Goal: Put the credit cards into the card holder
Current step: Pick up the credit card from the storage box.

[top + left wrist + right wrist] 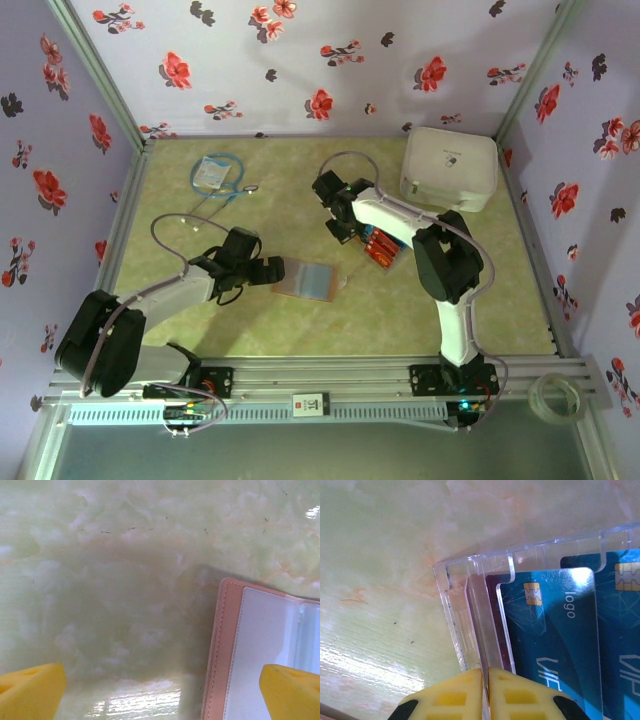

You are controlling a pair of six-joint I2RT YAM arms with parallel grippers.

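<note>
Two robot arms reach over a pale green marbled bench (250,330) walled in floral paper. The left end effector (262,270) sits low just beside the card holder (308,280), which lies open and flat near the middle of the bench. In the left wrist view its yellow fingertips (30,690) stand wide apart: one is over bare bench, and the other is over the holder's pale inner panel, inside its pinkish-brown stitched border. The right end effector (347,230) points down at the credit cards (380,250), slotted in a clear rack (460,610) that stands to the right of the holder and apart from it. In the right wrist view this end effector's two fingers are pressed together with only a hairline slit between them. They meet at the rack's corner, directly below a clear divider and a dark red card (493,615); whether either is pinched between them cannot be told. Blue cards (555,630) with gold chips, lettered "logo" and "VIP", fill the neighbouring slots. A white rounded case (450,168) rests at the far right corner. A blue-and-white packet (213,172) with a coiled cable lies at the far left, and a roll of clear tape (555,397) sits on the frame rail at the near right.
</note>
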